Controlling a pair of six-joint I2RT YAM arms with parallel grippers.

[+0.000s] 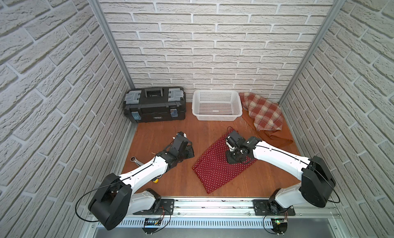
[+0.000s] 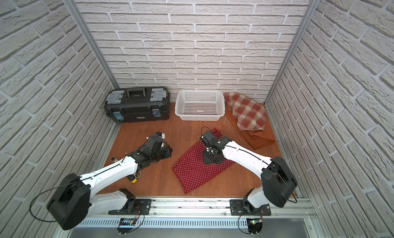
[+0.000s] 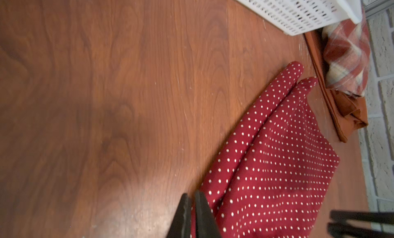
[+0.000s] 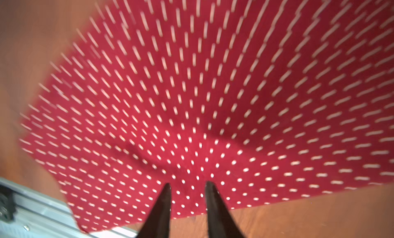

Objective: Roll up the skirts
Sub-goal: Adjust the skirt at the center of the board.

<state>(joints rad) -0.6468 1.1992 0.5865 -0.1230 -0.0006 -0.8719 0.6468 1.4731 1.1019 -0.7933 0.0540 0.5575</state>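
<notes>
L gripper: my left gripper (image 3: 191, 194) was low over the tabletop (image 1: 162, 128), at the left edge of the dotted skirt (image 1: 215, 168). Jaws were almost together, only a thin slit. I could not tell if they touched the cloth.
R gripper: my right gripper (image 4: 188, 183) was above the same skirt, jaws apart, holding nothing. View was blurred.
Dotted skirt: lay mostly flat, long left edge folded over in a narrow strip, mid tabletop.
Plaid skirt (image 1: 263, 112): crumpled in far right corner, on the orange skirt (image 1: 275, 136).
Other: white basket (image 1: 216, 93) and black toolbox (image 1: 154, 104) at back wall.
</notes>
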